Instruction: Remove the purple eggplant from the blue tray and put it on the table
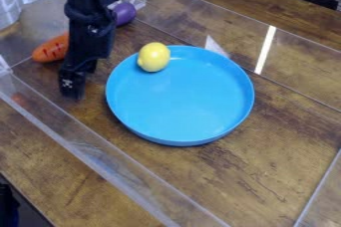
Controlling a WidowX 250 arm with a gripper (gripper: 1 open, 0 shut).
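Hand (pixel 72 80): black, pointing down, fingers spread and grasping nothing, hovering just left of the blue tray (pixel 200 112). Purple eggplant (pixel 124 12): lying on the tabletop (pixel 266 181) at far left, outside the tray, partly hiding behind the arm. Yellow ball (pixel 154 57): sitting inside the tray near its far-left rim. Orange carrot (pixel 51 48): lying on the tabletop left of the arm.
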